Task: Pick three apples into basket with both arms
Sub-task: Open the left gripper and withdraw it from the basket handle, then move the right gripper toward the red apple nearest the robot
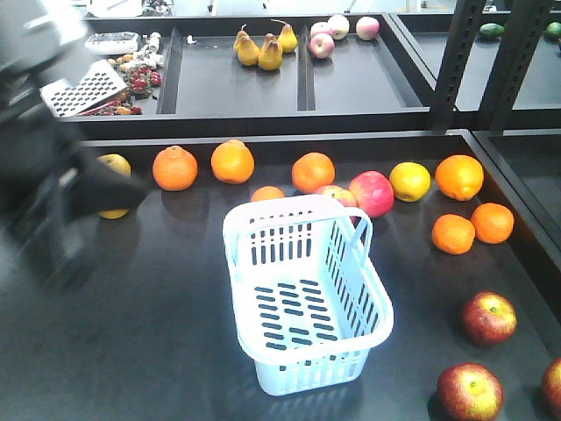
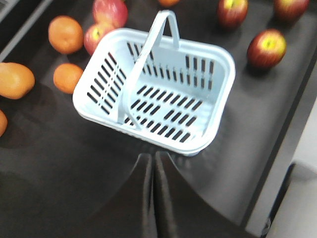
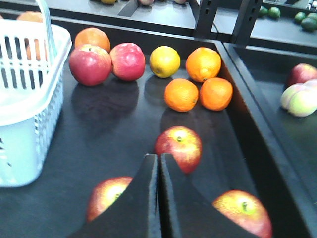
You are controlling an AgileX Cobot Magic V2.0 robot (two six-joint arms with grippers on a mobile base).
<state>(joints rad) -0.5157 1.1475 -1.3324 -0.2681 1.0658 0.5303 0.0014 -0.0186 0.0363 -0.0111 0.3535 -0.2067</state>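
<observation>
The slotted pale plastic basket (image 1: 302, 379) sits empty; three glossy round apples (image 1: 489, 317) lie to its right on matte black table (image 1: 158, 351); the tapered left gripper (image 2: 151, 155) and right gripper (image 3: 159, 156) are pinched closed, holding nothing

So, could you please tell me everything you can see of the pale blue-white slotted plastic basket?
The pale blue-white rectangular plastic basket stands upright and empty on the dark table. Its walls and floor are slotted, its rim flares outward, and its hoop handle arches over the opening. Nothing holds it.
</observation>
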